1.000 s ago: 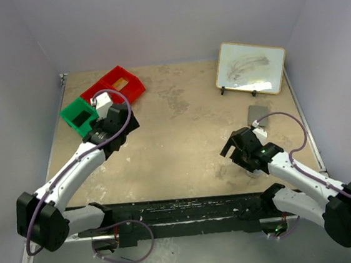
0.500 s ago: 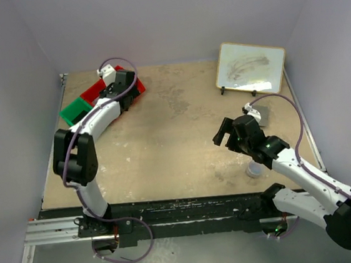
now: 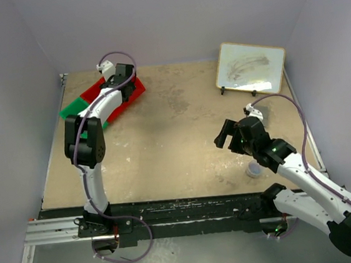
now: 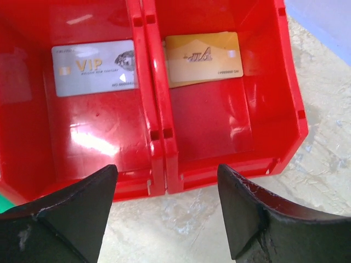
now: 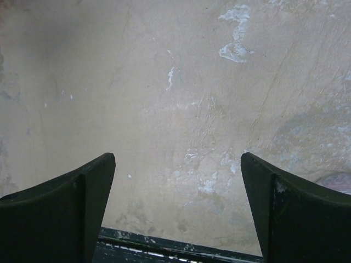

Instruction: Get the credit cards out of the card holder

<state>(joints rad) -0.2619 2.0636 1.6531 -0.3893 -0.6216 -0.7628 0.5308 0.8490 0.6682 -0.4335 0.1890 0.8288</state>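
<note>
Top view first: the bins [image 3: 135, 93] sit in the upper left of the frame, at the far left corner of the surface [image 3: 182, 137]. The whiteboard [image 3: 250, 67] is propped in the upper right, well apart from them. The puck [image 3: 253, 171] is lower right, near the front edge.

Left wrist view: two bins side by side, walls touching. The left bin [image 4: 82, 148] has a credit card [image 4: 94, 67] lying flat toward the top of the frame. The right bin [image 4: 219, 137] has a second credit card [image 4: 203, 57] in the same spot.
</note>
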